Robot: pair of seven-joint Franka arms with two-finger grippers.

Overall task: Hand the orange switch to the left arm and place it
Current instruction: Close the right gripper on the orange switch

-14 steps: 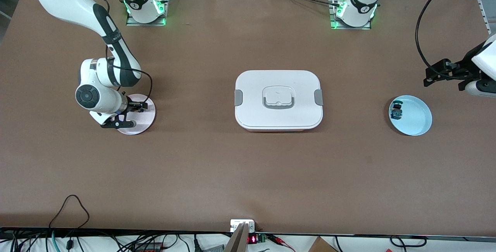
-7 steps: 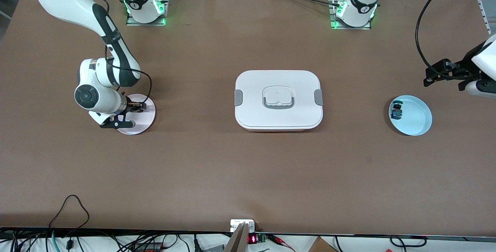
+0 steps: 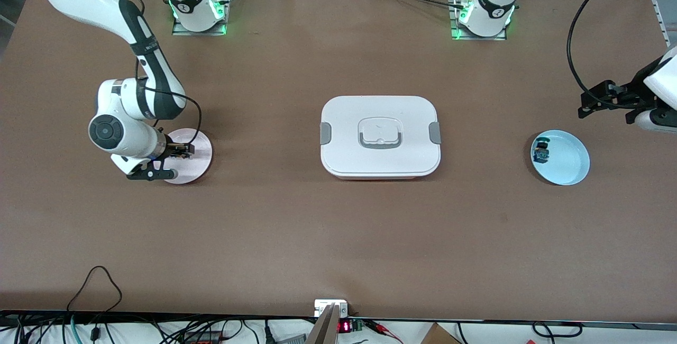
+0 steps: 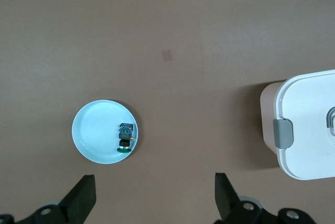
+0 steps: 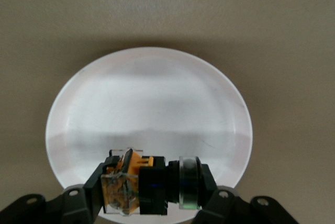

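Note:
My right gripper (image 3: pixel 180 150) is shut on the orange switch (image 5: pixel 137 183), an orange-and-black part, and holds it just over the pink plate (image 3: pixel 197 160) at the right arm's end of the table; the plate also shows in the right wrist view (image 5: pixel 152 103). The white box (image 3: pixel 380 135) with grey latches sits mid-table, and its corner shows in the left wrist view (image 4: pixel 309 124). My left gripper (image 4: pixel 154 203) is open and empty, waiting high near the light blue plate (image 3: pixel 567 161) at the left arm's end.
A small blue-and-black part (image 3: pixel 540 152) lies on the light blue plate, also seen in the left wrist view (image 4: pixel 125 136). Cables and a small display run along the table's edge nearest the front camera.
My right gripper has risen a little and drawn toward the right arm's end of the table, with the orange switch in it. The left arm has not moved.

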